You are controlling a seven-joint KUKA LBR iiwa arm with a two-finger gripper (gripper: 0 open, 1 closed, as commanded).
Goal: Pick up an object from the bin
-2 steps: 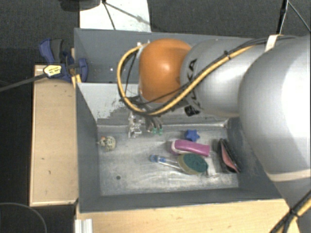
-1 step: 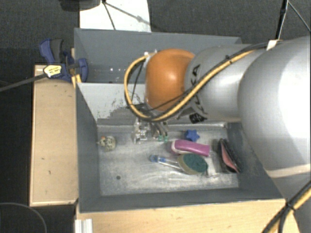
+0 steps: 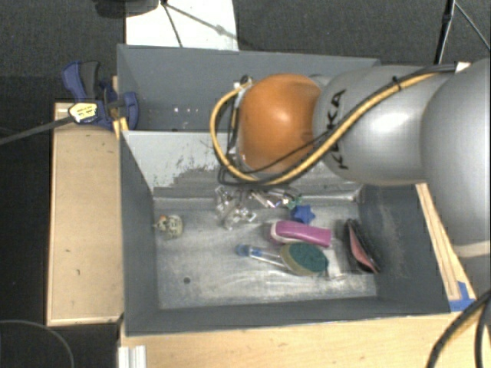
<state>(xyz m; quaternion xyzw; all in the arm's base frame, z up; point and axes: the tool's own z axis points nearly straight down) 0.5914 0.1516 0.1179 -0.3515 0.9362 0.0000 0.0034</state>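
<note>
Looks like approach step: gripper [image 3: 236, 208] low by bin [image 3: 138, 228] back wall, near pink piece [image 3: 301, 232], open/closed can't tell; next probably needs centring over one item.

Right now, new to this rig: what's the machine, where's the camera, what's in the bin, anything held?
One camera looks down, slightly sideways, into a grey metal bin. The silver bulk from the right is a KUKA robot arm; the orange dome and yellow cable belong to it. Its gripper sits low at the bin's back. Left: a small yellowish ball. Right of the gripper: a blue piece, a pink oblong, a green oval pad, a clear blue-tipped tube, and a dark flat thing farthest right. Whether anything is held, I cannot tell.
</note>
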